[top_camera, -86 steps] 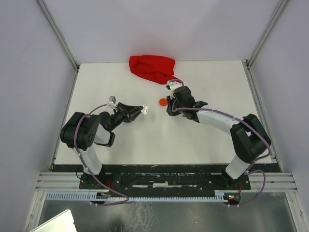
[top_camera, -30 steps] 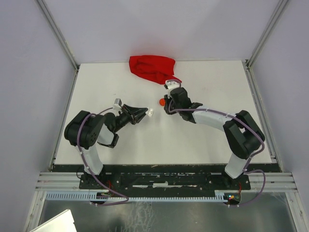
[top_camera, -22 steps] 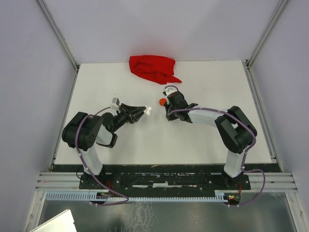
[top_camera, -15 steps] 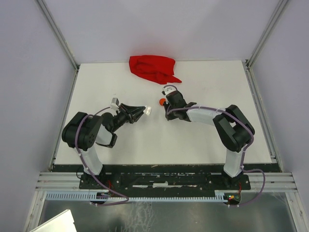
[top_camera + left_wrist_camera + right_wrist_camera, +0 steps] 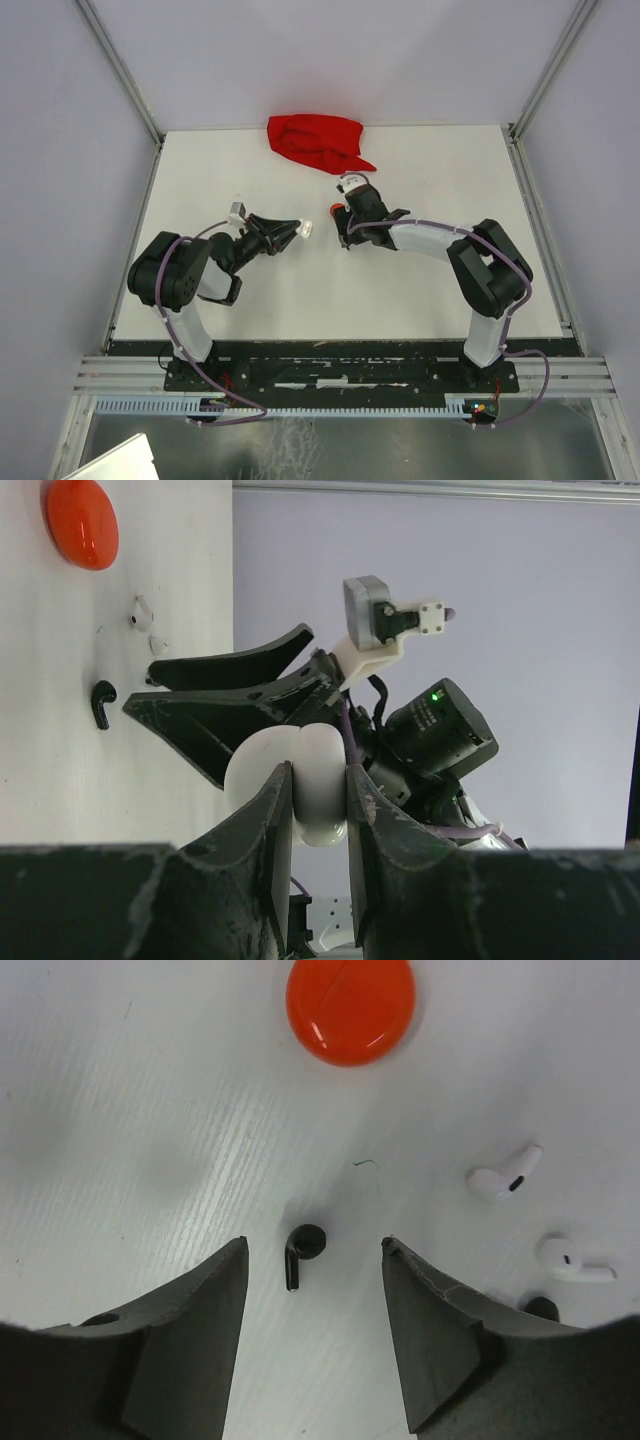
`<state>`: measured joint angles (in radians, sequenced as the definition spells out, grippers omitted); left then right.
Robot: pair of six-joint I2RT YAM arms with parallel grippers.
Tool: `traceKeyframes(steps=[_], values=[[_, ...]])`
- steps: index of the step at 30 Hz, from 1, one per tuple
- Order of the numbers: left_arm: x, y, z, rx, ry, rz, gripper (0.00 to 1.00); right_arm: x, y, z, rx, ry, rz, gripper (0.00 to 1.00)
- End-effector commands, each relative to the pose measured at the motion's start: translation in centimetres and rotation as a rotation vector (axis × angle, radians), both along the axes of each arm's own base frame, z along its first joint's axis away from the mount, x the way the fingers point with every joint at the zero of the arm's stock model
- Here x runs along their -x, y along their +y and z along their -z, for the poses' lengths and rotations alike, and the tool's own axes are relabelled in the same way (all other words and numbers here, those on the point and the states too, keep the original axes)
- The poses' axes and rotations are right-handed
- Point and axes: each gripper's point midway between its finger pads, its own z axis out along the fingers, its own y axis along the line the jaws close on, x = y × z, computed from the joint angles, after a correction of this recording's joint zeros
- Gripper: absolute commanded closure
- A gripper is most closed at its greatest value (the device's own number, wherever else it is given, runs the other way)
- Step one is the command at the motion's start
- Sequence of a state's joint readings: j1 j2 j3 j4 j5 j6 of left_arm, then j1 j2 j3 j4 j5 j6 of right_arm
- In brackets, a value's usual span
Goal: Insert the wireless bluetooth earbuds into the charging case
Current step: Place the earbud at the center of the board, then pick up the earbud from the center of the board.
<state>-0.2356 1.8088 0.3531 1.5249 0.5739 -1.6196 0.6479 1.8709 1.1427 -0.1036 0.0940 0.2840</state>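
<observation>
The white charging case (image 5: pixel 318 748) is clamped between my left gripper's (image 5: pixel 318 780) fingers, held above the table left of centre (image 5: pixel 306 229). My right gripper (image 5: pixel 314 1247) is open and points down at the table. One black earbud (image 5: pixel 303 1244) lies on the surface between its fingertips, touching neither. Two white earbuds (image 5: pixel 505 1172) (image 5: pixel 572 1261) lie to its right, and a dark piece (image 5: pixel 541 1307) peeks out by the right finger. From the left wrist view, the black earbud (image 5: pixel 101 702) and white earbuds (image 5: pixel 142 608) lie beside the right gripper's fingers (image 5: pixel 230 675).
An orange-red round case (image 5: pixel 350 1005) lies shut on the table just beyond the right gripper (image 5: pixel 345 217). A crumpled red cloth (image 5: pixel 315 140) sits at the back edge of the white table (image 5: pixel 420 280). Frame posts and walls border the table.
My right gripper's jaws have opened and it has moved down near the orange-red case. The left arm, still holding the white case, has barely moved.
</observation>
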Motion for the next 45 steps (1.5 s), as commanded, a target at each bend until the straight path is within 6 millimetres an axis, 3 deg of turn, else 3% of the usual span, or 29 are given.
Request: traceKeyframes(steps=[1, 4, 8, 11, 19, 30, 45], values=[[0.6, 0.2, -2.3, 0.017, -0.12, 0.01, 0.97, -2.2, -1.9, -5.7, -0.003, -0.126, 0.081, 0.36], [0.6, 0.3, -2.3, 0.016, -0.121, 0.01, 0.97, -2.9, -4.5, -6.3, 0.046, -0.121, 0.147, 0.34], [0.6, 0.3, -2.2, 0.016, -0.119, 0.01, 0.97, -3.1, -8.4, -5.6, 0.25, -0.063, 0.22, 0.32], [0.6, 0.3, -2.1, 0.018, -0.116, 0.011, 0.97, -3.5, -10.2, -5.0, 0.316, -0.054, 0.257, 0.3], [0.7, 0.3, -1.9, 0.017, -0.113, 0.011, 0.97, -4.3, -8.8, -2.7, 0.101, 0.035, 0.184, 0.29], [0.5, 0.4, -1.8, 0.016, -0.111, 0.009, 0.97, -5.6, -7.7, -1.1, -0.009, 0.111, 0.148, 0.28], [0.4, 0.5, -1.5, 0.013, -0.106, 0.009, 0.97, -6.2, -10.1, 0.3, 0.105, 0.087, 0.192, 0.28]])
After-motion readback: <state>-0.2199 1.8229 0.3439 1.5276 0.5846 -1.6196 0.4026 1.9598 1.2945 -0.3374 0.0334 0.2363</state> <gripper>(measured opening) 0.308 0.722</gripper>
